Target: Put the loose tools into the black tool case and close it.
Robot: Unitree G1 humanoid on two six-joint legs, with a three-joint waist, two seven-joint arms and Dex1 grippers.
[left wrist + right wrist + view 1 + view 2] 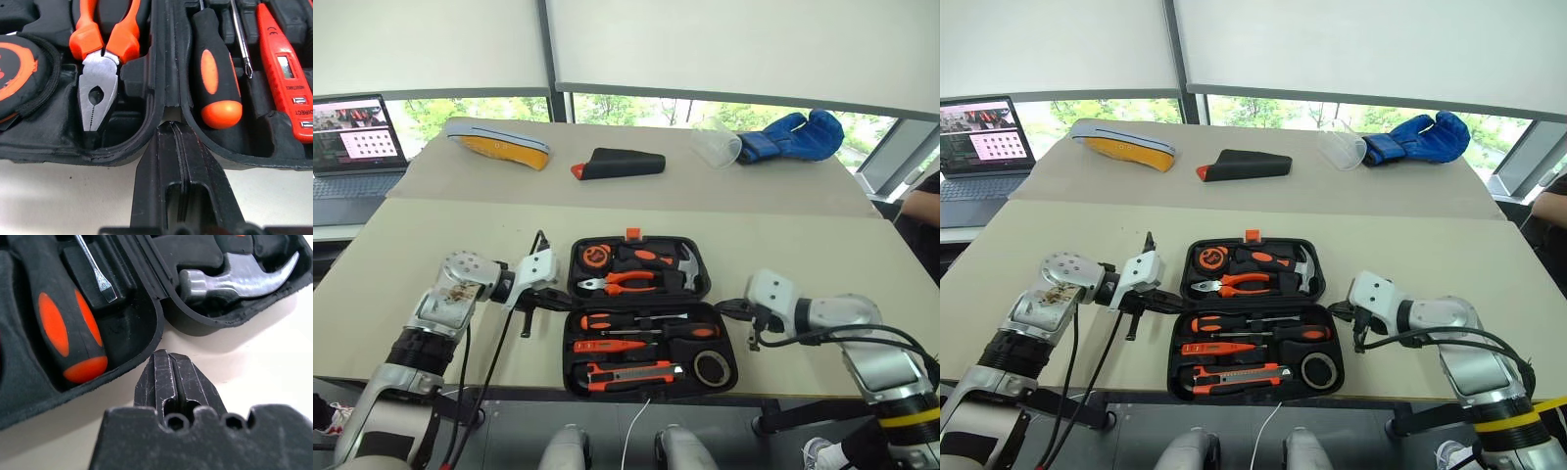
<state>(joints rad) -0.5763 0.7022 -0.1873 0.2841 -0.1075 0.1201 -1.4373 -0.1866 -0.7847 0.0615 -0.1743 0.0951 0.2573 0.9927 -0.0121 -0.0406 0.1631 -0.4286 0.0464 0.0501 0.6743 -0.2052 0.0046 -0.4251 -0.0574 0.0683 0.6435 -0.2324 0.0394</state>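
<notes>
Left eye view first: the black tool case (651,311) lies wide open at the near edge of the tabletop (822,245), and the loose tools look stowed. You've got screwdrivers (641,320), an orange tester (607,345), the utility knife (631,373) and the tape roll (713,368) in the near half; pliers (619,282), hammer (685,262) and tape measure (595,257) in the far half. Your left tool (540,300) sits at the case's left side by the hinge line, fingers pressed together, gripping nothing. Your right tool (736,309) mirrors it on the right side, likewise pressed together and empty. The wrist views confirm both point at the seam between the halves.

So loading looks done; closing is the step in hand. Next, you need to get under or behind one half and swing it over onto the other, both sides moving evenly, then press down near the orange latch (632,234). Watch that nothing pops from its slot.
</notes>
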